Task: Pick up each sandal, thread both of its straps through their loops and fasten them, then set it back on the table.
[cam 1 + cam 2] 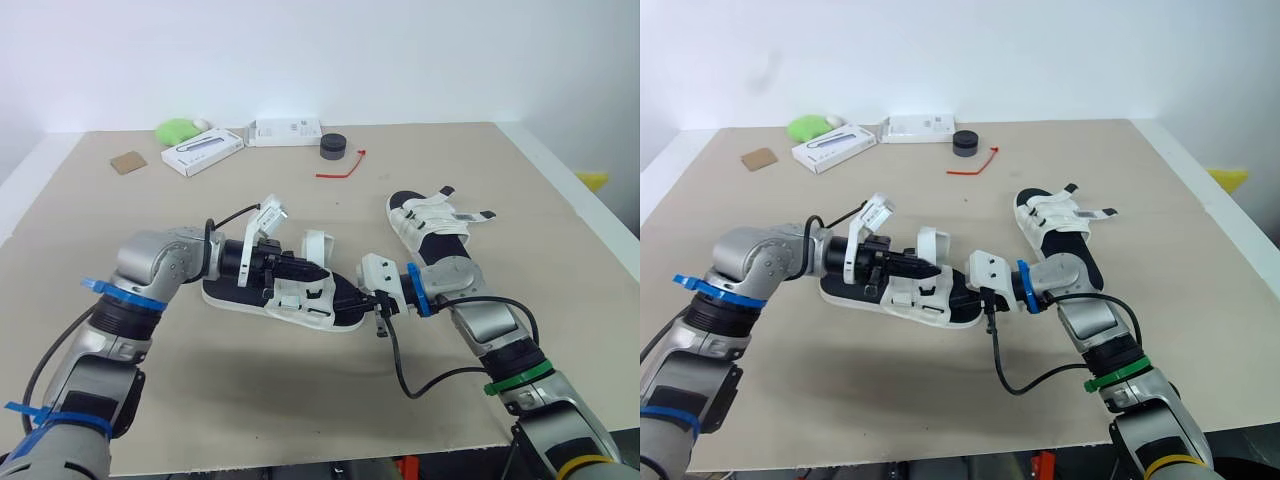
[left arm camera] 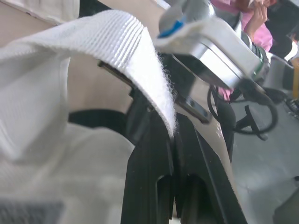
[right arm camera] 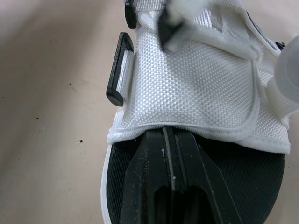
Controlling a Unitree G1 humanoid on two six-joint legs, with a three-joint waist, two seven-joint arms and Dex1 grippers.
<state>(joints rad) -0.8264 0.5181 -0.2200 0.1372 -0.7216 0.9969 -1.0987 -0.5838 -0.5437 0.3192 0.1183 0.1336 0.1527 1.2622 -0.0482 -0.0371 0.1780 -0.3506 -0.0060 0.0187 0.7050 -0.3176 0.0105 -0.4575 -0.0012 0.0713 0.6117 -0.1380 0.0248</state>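
Sandal (image 1: 300,300) sits mid-worktop (image 1: 300,410) with the left gripper (image 2: 174,128) jaws pinching a strap (image 2: 135,60) just by its edge and the right gripper (image 3: 164,133) jaws pressed together at the upper's hem — one tug and that strap probably slips out.

I am looking down on a tan desk (image 1: 300,400) that is taking up most of the head views, with its white rim (image 1: 585,205) running along the right side. A plain white wall (image 1: 300,50) is rising behind the far edge, and even, soft light is falling across it all. Something yellow (image 1: 592,180) is peeking out beyond the right rim. In the left wrist view a grey floor (image 2: 261,177) is showing, and a person in pink (image 2: 264,35) is out there.
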